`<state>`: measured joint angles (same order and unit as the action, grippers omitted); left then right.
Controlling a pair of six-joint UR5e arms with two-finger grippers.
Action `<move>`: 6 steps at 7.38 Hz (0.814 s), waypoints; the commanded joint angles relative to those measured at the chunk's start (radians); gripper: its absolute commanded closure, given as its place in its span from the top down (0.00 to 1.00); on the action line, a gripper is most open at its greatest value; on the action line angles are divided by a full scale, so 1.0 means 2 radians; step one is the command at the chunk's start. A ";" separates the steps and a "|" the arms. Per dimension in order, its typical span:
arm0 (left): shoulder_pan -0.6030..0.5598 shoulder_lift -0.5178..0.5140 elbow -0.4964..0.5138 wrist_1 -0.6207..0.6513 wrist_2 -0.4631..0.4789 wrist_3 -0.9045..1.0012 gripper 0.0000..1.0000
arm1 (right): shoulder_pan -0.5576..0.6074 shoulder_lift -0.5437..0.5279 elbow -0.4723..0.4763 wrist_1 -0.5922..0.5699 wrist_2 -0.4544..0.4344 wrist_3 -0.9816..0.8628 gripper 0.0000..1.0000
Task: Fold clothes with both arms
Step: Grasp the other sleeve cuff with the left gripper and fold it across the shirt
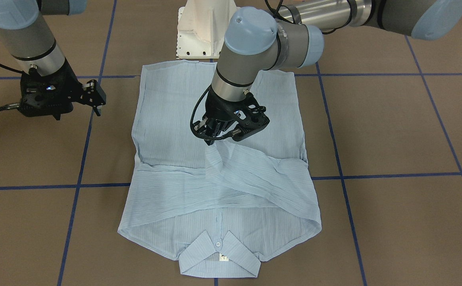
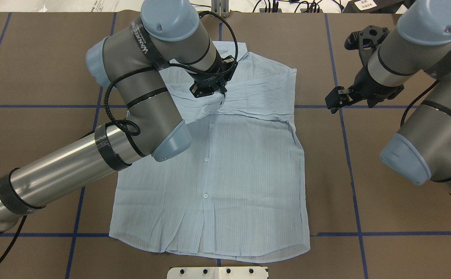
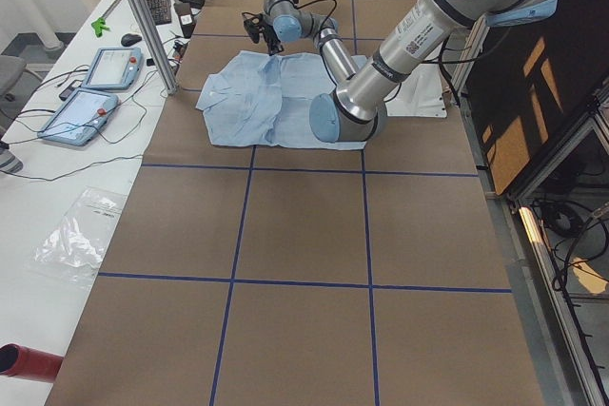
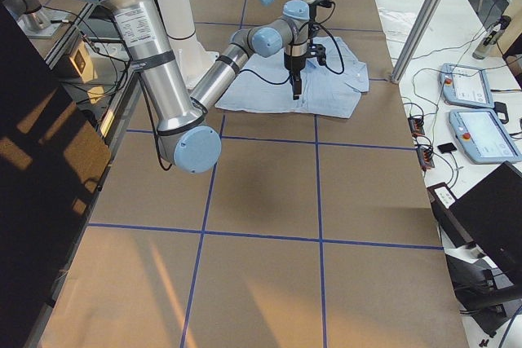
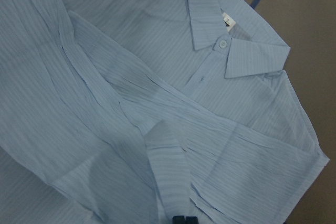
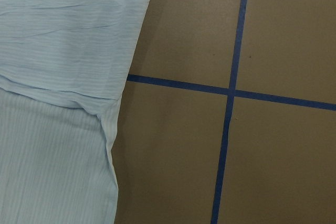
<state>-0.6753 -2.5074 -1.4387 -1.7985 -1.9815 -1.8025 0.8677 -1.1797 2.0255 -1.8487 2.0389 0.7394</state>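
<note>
Light blue, finely striped button-up shirt point(image 1: 167, 119) lies flat on the brown table point(image 1: 393, 131). The left gripper point(image 1: 212, 141) pinches a sleeve end point(image 5: 165, 171) in closed jaws above the chest. The right gripper point(image 1: 96, 104) hangs beside the shirt, jaws wide open.

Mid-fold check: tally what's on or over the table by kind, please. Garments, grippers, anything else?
Garments: 1, the light blue shirt
Grippers: 2, the left gripper pinching a sleeve, the right gripper off to the side over bare table
Bases: 1, the white pedestal base
Total: 4
</note>
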 commanded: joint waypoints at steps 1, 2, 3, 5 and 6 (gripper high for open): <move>0.009 -0.001 0.034 -0.036 0.001 -0.010 0.00 | 0.000 0.000 -0.003 0.001 -0.002 0.000 1.00; 0.013 -0.004 0.037 -0.037 0.001 -0.011 0.00 | 0.000 0.000 -0.006 0.003 -0.001 0.000 1.00; 0.016 -0.008 0.037 -0.038 0.001 -0.012 0.00 | 0.000 0.000 -0.010 0.005 0.000 -0.001 1.00; 0.026 -0.014 0.044 -0.066 0.001 -0.031 0.00 | 0.000 -0.001 -0.015 0.005 -0.001 -0.001 1.00; 0.029 -0.016 0.052 -0.077 0.002 -0.037 0.00 | 0.000 -0.002 -0.016 0.005 -0.002 -0.001 1.00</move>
<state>-0.6254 -2.5347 -1.3515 -1.9177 -1.9785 -1.8577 0.8667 -1.1811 1.9969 -1.8395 2.0369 0.7379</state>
